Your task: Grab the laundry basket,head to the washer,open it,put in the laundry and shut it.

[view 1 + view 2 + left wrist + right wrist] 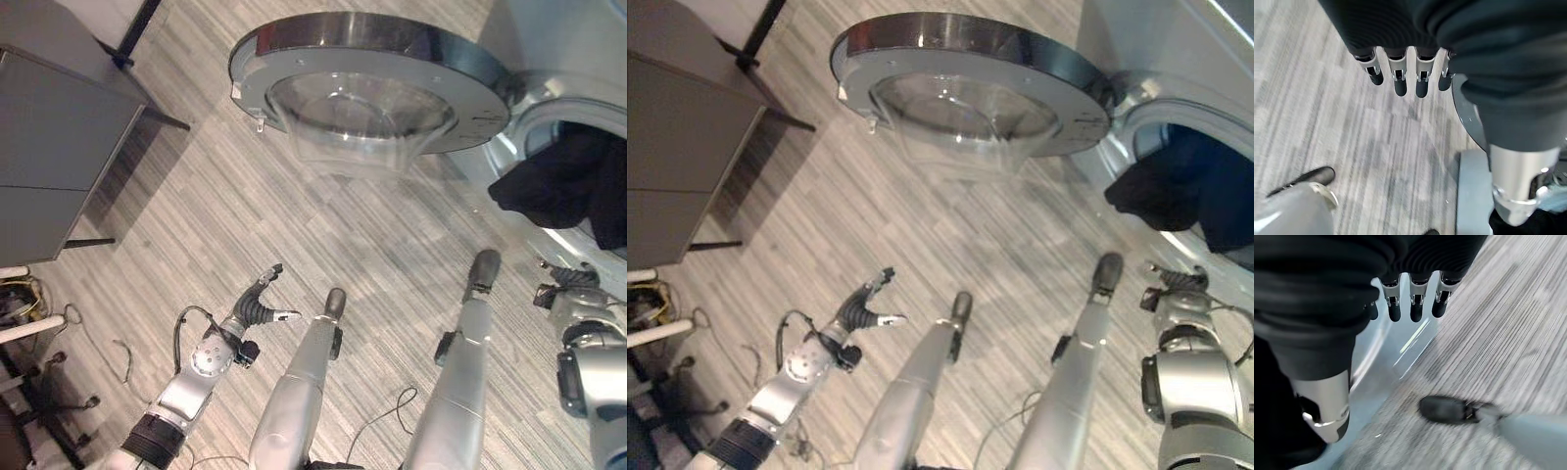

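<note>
Laundry, a dark, near-black bundle of soft cloth, lies in the mouth of the drum of the white front-loading washer, with one fold hanging over the lower lip of the opening toward the floor. Nearest the camera, the left hand hangs low over the grey wood-pattern plank floor, its fingers straight and relaxed and holding nothing; the right hand hangs just below the washer opening, its fingers likewise straight and empty. Both hands are apart from the cloth. Beyond them, the round washer door of grey metal rim and clear bowl-shaped glass stands swung fully open, its inner face turned toward the camera and its hinge side at the washer front. A dark grey cabinet stands well apart at the far left. The bundle should handle as light, limp and non-fragile; it will sag and drape, so it has no fixed long axis, though the mass spreads roughly across the opening and points inward to the drum. The overhanging fold is the best place to take hold or push, since it could catch in the seal when the door closes. Loading appears nearly complete; tucking in and shutting the door remain.
</note>
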Robot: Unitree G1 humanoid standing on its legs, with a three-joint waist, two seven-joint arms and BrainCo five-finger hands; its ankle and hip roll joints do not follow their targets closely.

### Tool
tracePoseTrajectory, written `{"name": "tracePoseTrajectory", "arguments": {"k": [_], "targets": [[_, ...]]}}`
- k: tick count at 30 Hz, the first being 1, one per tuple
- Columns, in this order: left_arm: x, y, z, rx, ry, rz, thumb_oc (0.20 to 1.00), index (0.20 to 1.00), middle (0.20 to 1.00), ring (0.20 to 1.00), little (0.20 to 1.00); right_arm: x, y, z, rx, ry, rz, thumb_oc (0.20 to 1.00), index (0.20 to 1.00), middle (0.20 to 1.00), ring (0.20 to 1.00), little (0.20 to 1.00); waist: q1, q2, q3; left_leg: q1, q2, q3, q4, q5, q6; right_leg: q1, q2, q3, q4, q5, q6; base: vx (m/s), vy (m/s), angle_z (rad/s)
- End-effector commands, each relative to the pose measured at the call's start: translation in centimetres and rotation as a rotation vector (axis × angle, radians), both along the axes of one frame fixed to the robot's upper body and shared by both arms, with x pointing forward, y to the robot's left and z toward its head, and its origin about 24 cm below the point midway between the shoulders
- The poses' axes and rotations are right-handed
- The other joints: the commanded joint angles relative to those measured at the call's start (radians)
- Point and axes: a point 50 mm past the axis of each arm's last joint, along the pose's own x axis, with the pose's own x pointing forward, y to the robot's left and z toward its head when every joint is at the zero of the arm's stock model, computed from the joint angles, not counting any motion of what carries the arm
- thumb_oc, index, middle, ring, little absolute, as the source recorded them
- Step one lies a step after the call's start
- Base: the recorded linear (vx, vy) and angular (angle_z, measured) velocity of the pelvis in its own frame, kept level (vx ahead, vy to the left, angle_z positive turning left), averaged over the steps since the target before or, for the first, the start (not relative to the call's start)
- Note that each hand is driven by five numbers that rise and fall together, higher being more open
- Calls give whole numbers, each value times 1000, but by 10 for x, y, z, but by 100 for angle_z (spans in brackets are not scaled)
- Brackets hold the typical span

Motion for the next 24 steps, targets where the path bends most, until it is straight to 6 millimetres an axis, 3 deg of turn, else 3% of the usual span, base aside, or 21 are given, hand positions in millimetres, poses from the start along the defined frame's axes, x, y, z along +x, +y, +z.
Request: {"name": "tracePoseTrajectory", "arguments": {"k": [1,4,8,14,19,22,23,24], "targets": [[4,-12,32,-68,-157,-48,1000,1000,1000,1000,1000,-5,-30,51,-95,-131,-71,1000,1000,1000,1000,1000,12,70,19,200,59,-34,-372,91,29,-100,-4,-4,93,-123,15,16,-27,9],[6,-17,36,-79,-170,-60,1000,1000,1000,1000,1000,4,-30,75,41,-355,-100,1000,1000,1000,1000,1000,34,87,14,194,66,-52,-415,116,25,-137,-1,-5,132,-149,16,19,-33,13],[8,-21,40,-70,-191,-78,1000,1000,1000,1000,1000,12,-23,86,142,-484,-93,1000,1000,1000,1000,1000,56,98,12,187,77,-71,-440,137,22,-164,1,-9,177,-176,14,10,-47,14],[9,-33,46,-92,-208,-127,1000,1000,1000,1000,1000,33,-2,98,250,-599,-48,1000,1000,1000,1000,1000,83,99,14,172,90,-104,-470,159,17,-197,15,-29,250,-228,4,8,-65,16],[11,-36,51,-94,-229,-138,1000,1000,1000,1000,1000,39,3,108,330,-683,-48,1000,1000,1000,1000,1000,103,97,4,179,104,-121,-508,169,15,-201,25,-37,276,-270,8,16,-48,8],[10,-38,51,-99,-231,-150,1000,1000,1000,1000,1000,46,11,118,357,-721,-24,1000,1000,1000,1000,1000,113,85,11,178,107,-127,-523,186,11,-206,29,-55,286,-265,-5,-19,-62,8],[10,-37,53,-101,-237,-149,1000,1000,1000,1000,1000,46,12,122,358,-734,-23,834,834,834,834,834,115,83,11,180,109,-128,-527,188,10,-203,29,-58,284,-266,-4,55,-13,-1],[10,-37,53,-100,-238,-147,1000,1000,1000,1000,1000,47,12,123,359,-735,-21,834,834,834,834,834,117,85,6,189,113,-128,-530,178,13,-195,32,-53,287,-286,5,55,-6,-2]]}}
